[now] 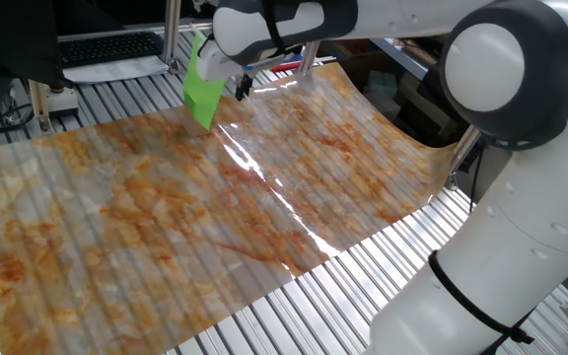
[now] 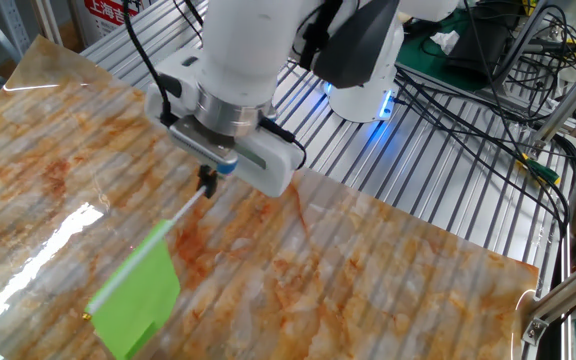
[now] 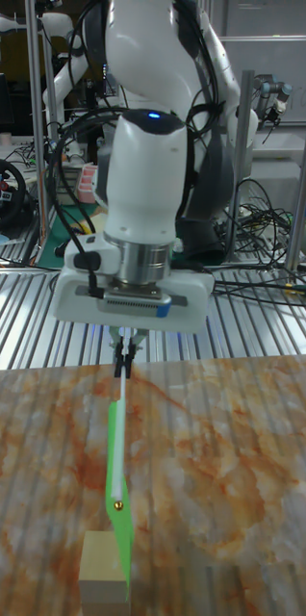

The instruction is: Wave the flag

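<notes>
I see the flag [image 2: 136,296] held aloft over the marbled sheet [image 2: 388,280] on the desk [image 1: 363,266], its stick pinched in my pincer [image 2: 206,184]. Only the tall fixed view shows the flag edge-on, its cloth partly hiding the wooden block [image 3: 101,568].

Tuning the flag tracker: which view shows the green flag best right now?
The other fixed view: the flag shows broadside, with its stick running up to the gripper, whose jaws are shut on it. One fixed view shows the flag partly behind the gripper. The tall fixed view shows the flag edge-on, a narrow strip over a wooden block.
</notes>
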Robot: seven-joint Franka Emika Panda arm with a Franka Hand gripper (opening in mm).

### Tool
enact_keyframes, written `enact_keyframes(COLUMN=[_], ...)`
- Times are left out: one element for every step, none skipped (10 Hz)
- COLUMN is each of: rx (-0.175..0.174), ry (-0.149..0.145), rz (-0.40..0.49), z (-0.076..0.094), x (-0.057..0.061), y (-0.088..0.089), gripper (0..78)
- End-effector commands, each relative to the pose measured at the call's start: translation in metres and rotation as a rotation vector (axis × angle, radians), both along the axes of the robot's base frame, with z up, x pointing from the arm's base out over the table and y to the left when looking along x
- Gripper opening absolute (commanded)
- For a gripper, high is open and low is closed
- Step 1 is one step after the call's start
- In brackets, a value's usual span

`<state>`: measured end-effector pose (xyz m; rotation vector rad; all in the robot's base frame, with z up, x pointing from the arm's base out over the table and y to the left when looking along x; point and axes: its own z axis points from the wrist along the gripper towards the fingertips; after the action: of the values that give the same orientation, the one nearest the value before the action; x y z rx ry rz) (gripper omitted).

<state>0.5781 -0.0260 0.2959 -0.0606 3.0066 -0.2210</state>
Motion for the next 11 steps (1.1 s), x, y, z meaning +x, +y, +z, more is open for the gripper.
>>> enact_keyframes(rx=[0.093,0.1,0.107,0.113,0.115,0.116,0.115,0.114,0.113,0.099,0.087], ry=[0.017,0.028,0.027,0.027,0.025,0.022,0.02,0.015,0.014,0.002,-0.001], rz=[-0.13,-0.144,-0.149,-0.153,-0.153,-0.16,-0.17,-0.179,-0.18,-0.183,-0.166], z=[-0.014,-0.01,-0.01,-0.012,-0.015,-0.016,-0.016,-0.014,-0.013,-0.009,-0.006], x=[-0.058,-0.063,-0.064,-0.062,-0.061,-0.061,-0.062,-0.062,-0.061,-0.053,-0.045], y=[0.145,0.158,0.159,0.16,0.162,0.166,0.169,0.17,0.17,0.161,0.145], gripper=[1.1,1.1,1.1,1.1,1.1,1.1,1.1,1.1,1.1,1.1,1.1])
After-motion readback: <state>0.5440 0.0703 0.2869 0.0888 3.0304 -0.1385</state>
